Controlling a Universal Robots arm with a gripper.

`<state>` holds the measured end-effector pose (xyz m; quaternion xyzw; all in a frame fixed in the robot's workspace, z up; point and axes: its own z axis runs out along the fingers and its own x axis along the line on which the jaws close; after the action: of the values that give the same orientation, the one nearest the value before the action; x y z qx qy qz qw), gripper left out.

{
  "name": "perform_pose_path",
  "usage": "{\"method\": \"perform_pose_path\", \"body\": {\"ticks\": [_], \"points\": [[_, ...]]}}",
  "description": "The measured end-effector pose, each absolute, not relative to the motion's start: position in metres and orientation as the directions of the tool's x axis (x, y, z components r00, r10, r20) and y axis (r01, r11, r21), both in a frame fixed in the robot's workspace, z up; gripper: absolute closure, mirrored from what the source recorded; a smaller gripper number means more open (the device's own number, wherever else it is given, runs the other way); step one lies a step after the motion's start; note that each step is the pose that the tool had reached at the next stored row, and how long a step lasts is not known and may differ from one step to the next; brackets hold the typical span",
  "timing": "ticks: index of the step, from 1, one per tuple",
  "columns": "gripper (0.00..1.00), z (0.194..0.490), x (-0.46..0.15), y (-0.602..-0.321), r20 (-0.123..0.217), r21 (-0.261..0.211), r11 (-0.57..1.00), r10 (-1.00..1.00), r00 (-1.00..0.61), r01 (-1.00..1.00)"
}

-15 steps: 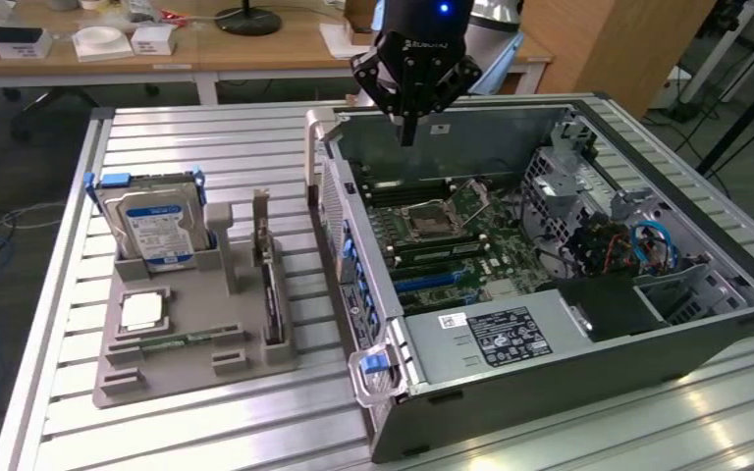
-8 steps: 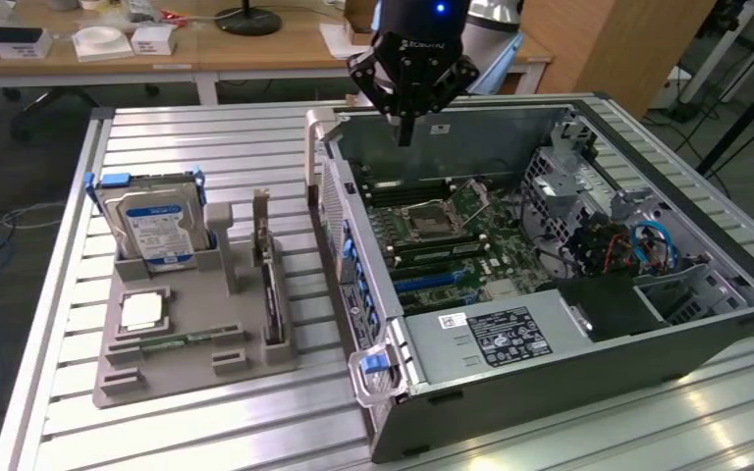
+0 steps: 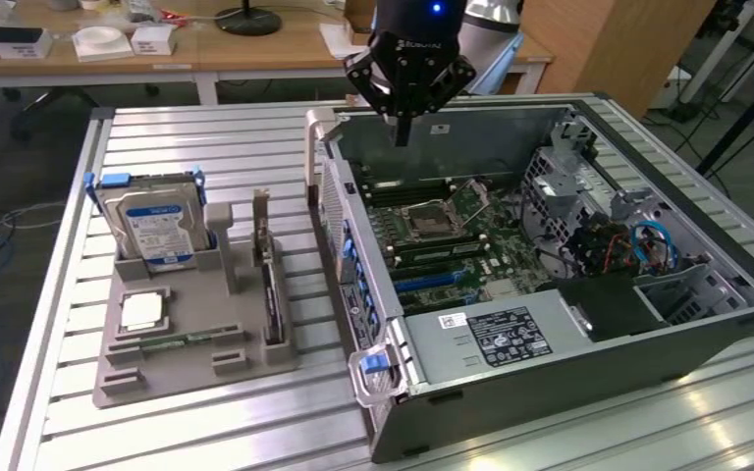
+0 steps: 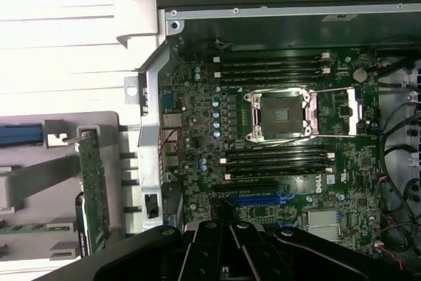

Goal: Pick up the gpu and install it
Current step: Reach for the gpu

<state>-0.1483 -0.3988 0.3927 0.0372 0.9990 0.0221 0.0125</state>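
Observation:
The gpu (image 3: 268, 285) is a thin dark card standing on edge in a slot of the grey holder tray (image 3: 181, 378), on the exterior view's left of the open computer case (image 3: 573, 363). In the wrist view the gpu (image 4: 93, 189) appears as a green-backed card with a pale bracket at one end. My gripper (image 3: 403, 135) hangs above the far end of the case, over the motherboard (image 3: 462, 240), shut with nothing between its fingers. It is well away from the gpu. In the wrist view the gripper (image 4: 227, 223) points at the motherboard (image 4: 197, 116) near a blue slot (image 4: 260, 198).
A silver hard drive (image 3: 154, 228) with a blue-white label stands upright in the tray, with a small green memory stick (image 3: 174, 340) and a pale square part (image 3: 141, 312) lying nearby. Cables and a drive cage (image 3: 639, 245) crowd the case's right. Desks with clutter stand behind the slatted metal table (image 3: 220, 137).

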Motion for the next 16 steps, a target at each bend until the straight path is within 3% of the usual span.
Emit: {"method": "perform_pose_path", "body": {"ticks": [16], "points": [[0.89,0.3927,-0.1557,-0.3989,-0.023,0.045,0.996,0.075,-0.997,0.074]]}}
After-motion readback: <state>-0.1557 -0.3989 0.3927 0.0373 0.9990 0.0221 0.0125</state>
